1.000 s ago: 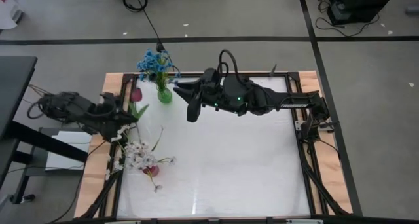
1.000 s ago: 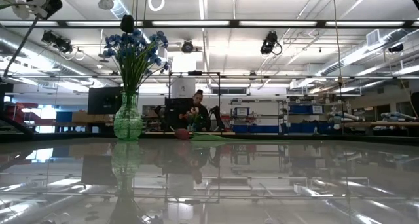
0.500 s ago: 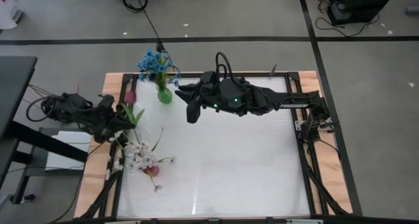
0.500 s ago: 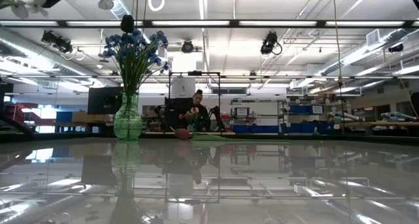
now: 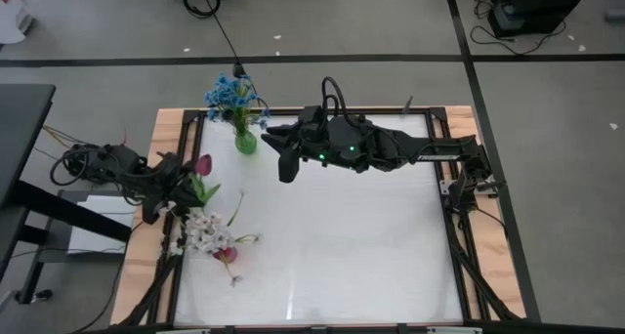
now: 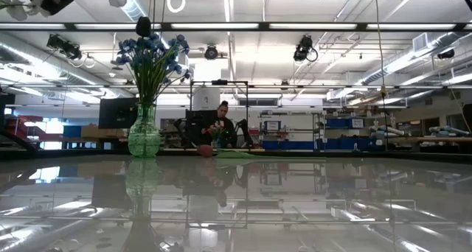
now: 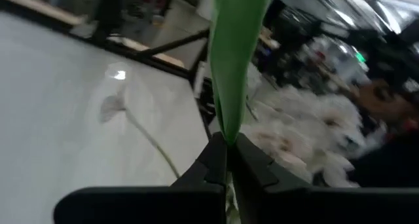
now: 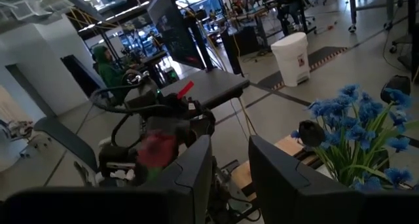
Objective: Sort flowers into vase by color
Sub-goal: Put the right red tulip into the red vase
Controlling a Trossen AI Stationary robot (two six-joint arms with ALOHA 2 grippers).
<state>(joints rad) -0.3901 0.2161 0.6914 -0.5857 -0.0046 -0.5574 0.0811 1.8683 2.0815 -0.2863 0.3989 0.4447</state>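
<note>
Here, the left gripper is at the left edge of the table, and its fingers are pinched tight on a pink tulip. In the left wrist view the two dark fingers meet around the green stem, with no gap between them. From above, the pink bud sticks up just past the gripper, on the side toward the vase, and a green leaf pokes out beside it over the white top.

Just below that gripper, near the table's left edge, stands a small bunch of white blossoms in a round pink-red vase. The bunch is close to the left gripper but not in it.

The green glass vase stands near the far left corner of the table, with the blue flowers already in it. In the low view the vase stands upright, with the blue bunch spread out above it.

The right gripper hangs over the table just to the right of the vase, well apart from the tulip. Its fingers have a gap between them and hold nothing.

Most of the white top is bare. Another pink tulip lies at the far side, to the right of the green vase; the other flowers and the vases sit on the left side, near the wooden rim.
</note>
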